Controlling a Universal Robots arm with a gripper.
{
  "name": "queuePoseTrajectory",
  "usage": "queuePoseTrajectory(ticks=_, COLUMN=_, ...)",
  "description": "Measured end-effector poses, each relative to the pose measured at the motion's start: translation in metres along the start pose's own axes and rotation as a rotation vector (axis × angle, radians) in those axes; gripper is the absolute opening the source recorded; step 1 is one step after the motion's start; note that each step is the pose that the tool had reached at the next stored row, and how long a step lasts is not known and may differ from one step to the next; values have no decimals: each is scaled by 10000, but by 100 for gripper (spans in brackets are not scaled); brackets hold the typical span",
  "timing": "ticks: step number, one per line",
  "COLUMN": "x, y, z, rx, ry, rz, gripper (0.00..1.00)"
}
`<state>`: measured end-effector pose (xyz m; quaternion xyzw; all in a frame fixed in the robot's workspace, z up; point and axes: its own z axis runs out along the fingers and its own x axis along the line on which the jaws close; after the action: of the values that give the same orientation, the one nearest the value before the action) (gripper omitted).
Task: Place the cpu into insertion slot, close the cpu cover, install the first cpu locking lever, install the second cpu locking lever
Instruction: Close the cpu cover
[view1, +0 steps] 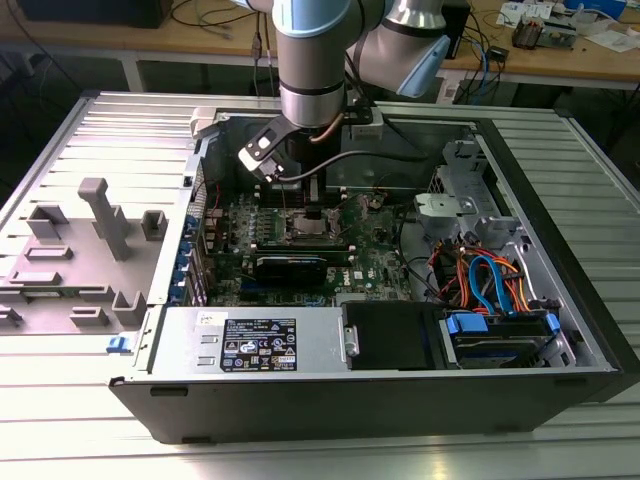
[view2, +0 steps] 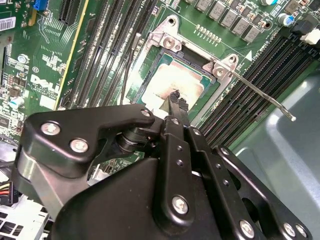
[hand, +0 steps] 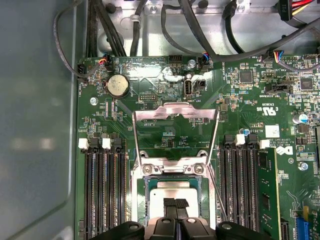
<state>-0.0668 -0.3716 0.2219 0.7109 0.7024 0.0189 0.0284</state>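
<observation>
desk (view1: 60, 440): ribbed metal, carries the open computer case (view1: 400, 400).
motherboard (view1: 380, 265): green, 10 o'clock inside the case, exterior view.
pincer (hand: 176, 201): tips together, at the cpu's top; contact unclear.
cpu cover (hand: 175, 111): swung open.
insertion slot (hand: 147, 210): holds the cpu.
cpu (hand: 172, 192): lies flat in the slot.

You're working in an electronics lab; your opened computer case (view1: 350, 400) sits on a ribbed metal counter (view1: 110, 130); behind it, wooden counters (view1: 590, 62) carry loose cables (view1: 200, 12) and small electronic parts (view1: 530, 35).
</observation>
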Motion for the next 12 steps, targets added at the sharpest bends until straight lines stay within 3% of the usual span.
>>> queuePoseTrajectory(ticks=12, x=-1, y=4, z=-54, rx=0, ry=0, rz=0, gripper=11)
